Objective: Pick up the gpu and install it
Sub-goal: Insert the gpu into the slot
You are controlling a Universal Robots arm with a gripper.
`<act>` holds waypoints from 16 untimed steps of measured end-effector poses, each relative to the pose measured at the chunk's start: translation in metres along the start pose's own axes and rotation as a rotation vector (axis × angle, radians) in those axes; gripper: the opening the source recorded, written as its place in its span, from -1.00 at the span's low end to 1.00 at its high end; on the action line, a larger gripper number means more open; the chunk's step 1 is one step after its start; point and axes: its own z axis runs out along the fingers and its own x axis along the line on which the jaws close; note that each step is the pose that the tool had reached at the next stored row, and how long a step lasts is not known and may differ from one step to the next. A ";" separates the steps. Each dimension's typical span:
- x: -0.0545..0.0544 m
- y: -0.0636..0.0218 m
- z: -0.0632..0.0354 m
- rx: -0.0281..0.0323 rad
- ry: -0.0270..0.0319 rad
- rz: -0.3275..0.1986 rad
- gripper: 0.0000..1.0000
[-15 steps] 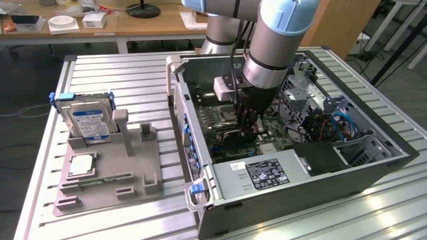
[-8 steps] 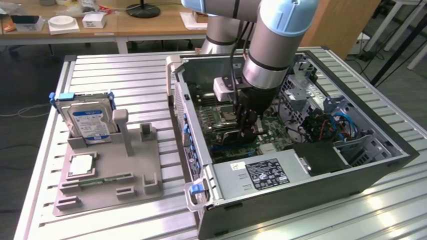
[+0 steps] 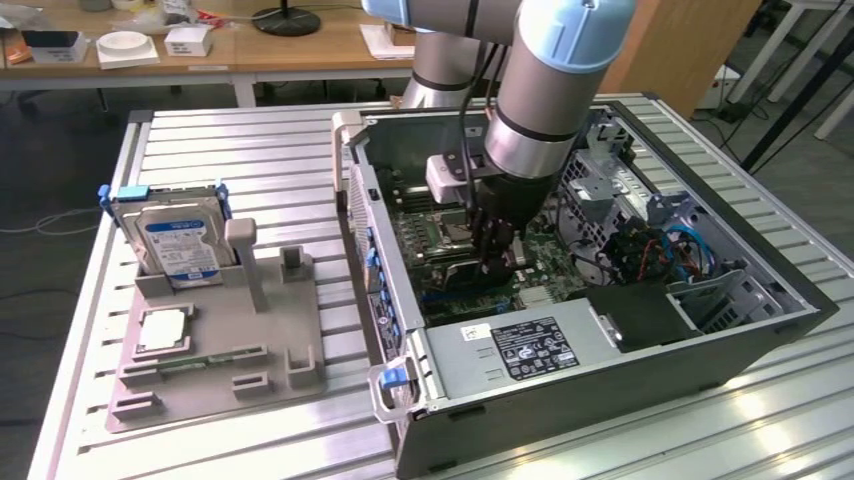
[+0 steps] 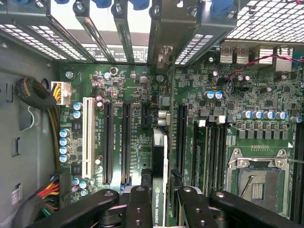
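Arm vertical, pincer (image 4: pixel 158 202) downward, fingers (image 4: pixel 138 209) clamped on gpu (image 4: pixel 159 180).

The gpu (image 4: pixel 160 180) is a thin dark card with a green-and-white label, seen edge-on in the wrist view. It stands upright between the gripper's fingers, over the motherboard's long slots inside the open computer case.

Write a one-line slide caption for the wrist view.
Jaws grip the gpu edge-on above the motherboard and its expansion slots inside the open computer case.
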 end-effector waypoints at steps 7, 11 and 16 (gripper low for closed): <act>0.000 0.0003 0.0001 0.0000 0.0000 0.000 -0.48; 0.000 0.0003 0.0001 -0.0001 0.0000 0.000 -0.48; 0.000 0.0002 0.0002 0.0001 -0.0003 0.000 -0.34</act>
